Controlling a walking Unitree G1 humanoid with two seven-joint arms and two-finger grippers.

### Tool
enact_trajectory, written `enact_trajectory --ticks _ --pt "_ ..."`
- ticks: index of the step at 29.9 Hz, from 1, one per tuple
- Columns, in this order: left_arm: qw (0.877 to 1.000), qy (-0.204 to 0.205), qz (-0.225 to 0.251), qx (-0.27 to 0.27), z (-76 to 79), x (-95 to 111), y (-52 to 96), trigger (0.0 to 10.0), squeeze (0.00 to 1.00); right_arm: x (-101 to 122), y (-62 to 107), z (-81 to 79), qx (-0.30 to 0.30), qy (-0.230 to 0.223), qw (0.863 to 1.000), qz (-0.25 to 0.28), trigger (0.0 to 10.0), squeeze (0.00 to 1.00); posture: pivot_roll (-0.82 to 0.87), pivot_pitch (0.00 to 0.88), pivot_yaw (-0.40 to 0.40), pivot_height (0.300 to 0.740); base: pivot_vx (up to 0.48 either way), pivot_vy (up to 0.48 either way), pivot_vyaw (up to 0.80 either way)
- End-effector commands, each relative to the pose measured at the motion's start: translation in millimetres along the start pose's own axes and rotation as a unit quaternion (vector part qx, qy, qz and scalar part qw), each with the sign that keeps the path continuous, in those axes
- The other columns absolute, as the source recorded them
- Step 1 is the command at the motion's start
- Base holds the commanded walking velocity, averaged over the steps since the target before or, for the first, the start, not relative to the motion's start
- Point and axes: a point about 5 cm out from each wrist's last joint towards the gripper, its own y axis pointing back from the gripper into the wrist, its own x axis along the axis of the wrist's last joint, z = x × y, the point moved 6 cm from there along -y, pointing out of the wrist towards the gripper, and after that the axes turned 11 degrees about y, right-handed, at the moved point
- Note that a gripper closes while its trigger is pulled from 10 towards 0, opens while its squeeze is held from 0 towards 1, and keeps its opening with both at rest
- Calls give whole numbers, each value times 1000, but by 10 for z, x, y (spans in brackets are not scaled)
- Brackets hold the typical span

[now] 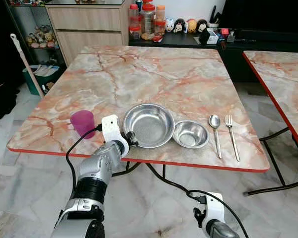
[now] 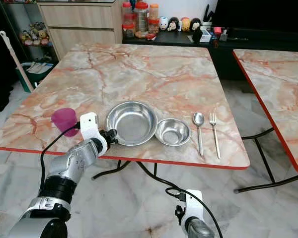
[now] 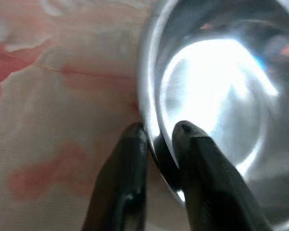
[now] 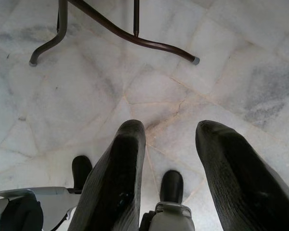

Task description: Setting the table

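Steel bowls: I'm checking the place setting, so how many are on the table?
2. The large bowl sits near the table's front edge, its rim pinched by the left pincer. The small bowl touches its right side, left of the spoon.

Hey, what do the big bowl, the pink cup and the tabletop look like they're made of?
The large bowl looks like polished stainless steel: bright glare and reflections, its rim pinched in the left claw. The pink cup seems translucent plastic, with a matte, slightly see-through tint. The tabletop shows glossy pink-veined marble patterning, possibly a printed laminate given its thin red edge.
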Motion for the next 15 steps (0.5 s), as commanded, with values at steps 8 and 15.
enact_trajectory --ticks 8,15 --pt "1000 -9 13 22 -59 74 7 0 0 -20 0 -24 1 -9 1000 -3 10000 0 48 0 7 740 0 0 0" --pt "995 38 95 -11 -10 369 77 0 0 -3 -4 -47 4 -7 1000 -1 10000 0 55 0 0 740 0 0 0"
